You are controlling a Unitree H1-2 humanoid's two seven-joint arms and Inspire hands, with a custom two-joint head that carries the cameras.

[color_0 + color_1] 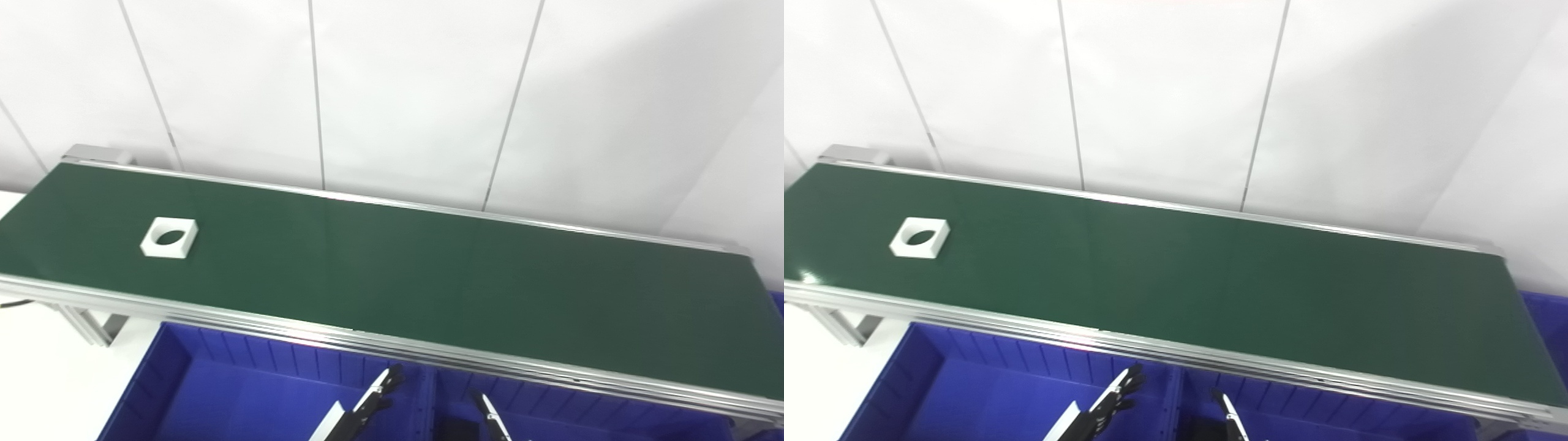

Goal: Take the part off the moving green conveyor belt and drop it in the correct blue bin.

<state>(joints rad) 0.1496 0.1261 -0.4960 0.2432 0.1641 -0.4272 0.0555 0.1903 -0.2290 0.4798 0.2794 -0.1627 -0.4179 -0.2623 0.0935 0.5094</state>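
— Where's the part?

— The white square block [169, 237] with a round hole lies on the belt [429, 269], far left, untouched. I'm waiting to pick.

— Hands?

— Left hand [373, 398] and right hand [490, 416] sit low over the blue bins [184, 373], fingers outstretched, holding nothing. Next I reach out as it nears.

wall [404, 92]: white panels, thin dark vertical seams | table [43, 380]: white | light: even, bright

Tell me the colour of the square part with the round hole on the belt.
The part is white, against the dark green belt; clearest in the left eye view.
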